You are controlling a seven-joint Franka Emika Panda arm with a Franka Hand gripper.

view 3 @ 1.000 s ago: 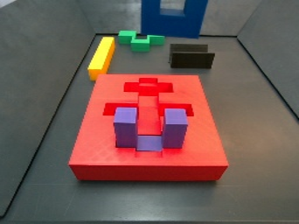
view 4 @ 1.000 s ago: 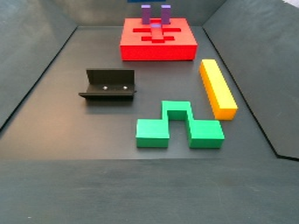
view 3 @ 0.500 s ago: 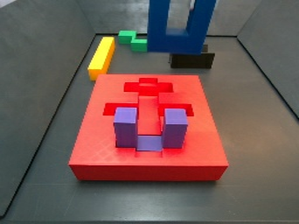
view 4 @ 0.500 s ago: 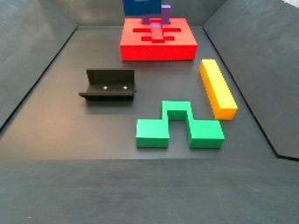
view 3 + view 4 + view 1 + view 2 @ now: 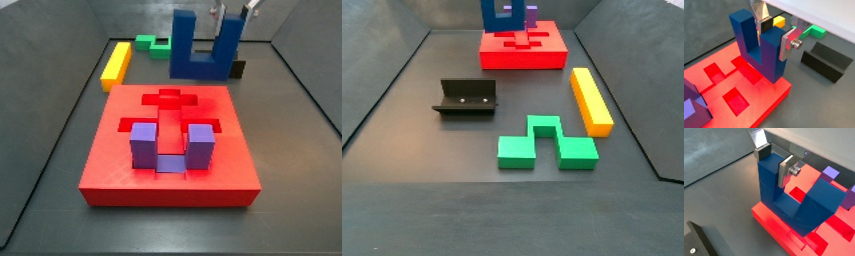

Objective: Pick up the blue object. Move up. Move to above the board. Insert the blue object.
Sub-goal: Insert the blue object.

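Above the far edge of the board [image 5: 170, 180], the gripper [image 5: 777, 34] holds the blue object [image 5: 203, 46] in the air, with its two prongs up and its base down. Both wrist views show the silver fingers [image 5: 786, 171] closed on one prong, a plate flat against each side of it. The base hangs clear of the red top in a wrist view [image 5: 767, 67], over the board's edge nearest the fixture [image 5: 826, 61].

On the board, a purple block [image 5: 171, 147] sits in a recess at the near end in a side view, prongs up. Behind it lies a cross-shaped recess [image 5: 168, 98], with the blue object hovering just beyond that.

On the floor away from the board, the fixture [image 5: 466, 98] stands by itself. A yellow bar [image 5: 591, 99] lies beside the board's corner, running lengthwise down the floor. A green block [image 5: 545, 143] lies near the bar's end, well apart from the board. In a side view the same yellow bar [image 5: 116, 63] and green block [image 5: 150, 44] lie beyond the board's far left corner.
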